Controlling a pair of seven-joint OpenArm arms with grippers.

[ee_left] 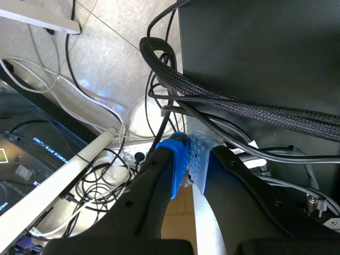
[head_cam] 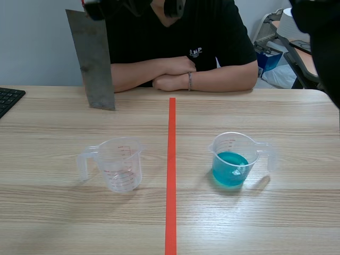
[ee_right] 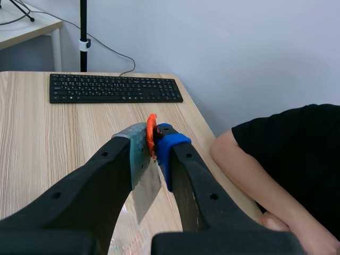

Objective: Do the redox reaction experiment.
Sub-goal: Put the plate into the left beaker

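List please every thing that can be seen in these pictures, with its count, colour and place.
light wooden table: one, light brown, fills the scene view.
grey flat metal sheet: one, grey, hangs over the table's far left part.
empty clear plastic measuring cup: one, clear, left of the orange-red tape line.
clear plastic measuring cup with blue liquid: one, clear, right of the tape line.
black computer keyboard: one, black, at the table's left edge.
person in a black shirt: one, sits across the table, arms folded on it.
cables: many, black and white, on the floor.
right gripper: one, black, shut on the sheet.
left gripper: one, black, blue pads together, above the cables.
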